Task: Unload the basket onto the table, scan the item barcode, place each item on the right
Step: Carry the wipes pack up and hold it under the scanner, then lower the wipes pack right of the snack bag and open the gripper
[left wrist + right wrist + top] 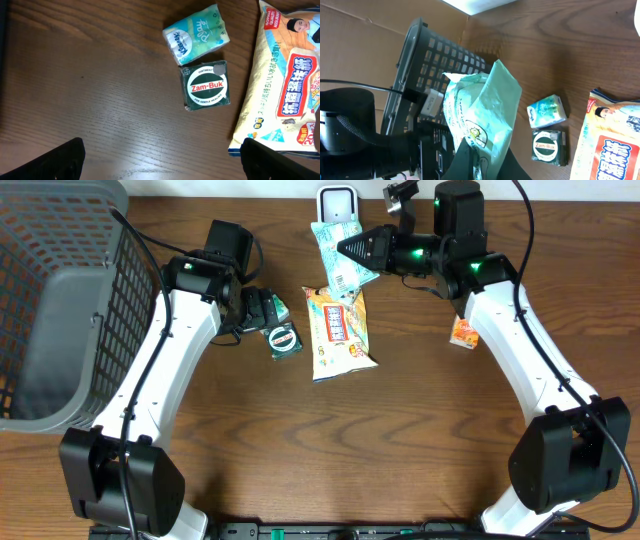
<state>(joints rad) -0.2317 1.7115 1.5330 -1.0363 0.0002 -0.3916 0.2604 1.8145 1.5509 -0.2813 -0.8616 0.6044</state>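
Presentation step in hand: my right end effector [348, 248] is clamped on the green packet [335, 272], held at the far side next to the white scanner [337, 200]. Left end effector [266, 312] hangs open. Next, I judge, the packet must be released.

White arms [165, 370], black joints [225, 245], cables [524, 205] and claws [345, 248], green lights [474, 268].

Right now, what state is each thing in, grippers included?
Left gripper: open, empty.
Right gripper: shut on the green packet.
Green packet: held up, crumpled.
Zam-Buk box: lying flat, label up.
Tissue pack: lying flat beside the Zam-Buk box.
Snack bag: lying flat, printed face up.
Orange box: lying loose, untouched.
Basket: upright, nothing seen inside.
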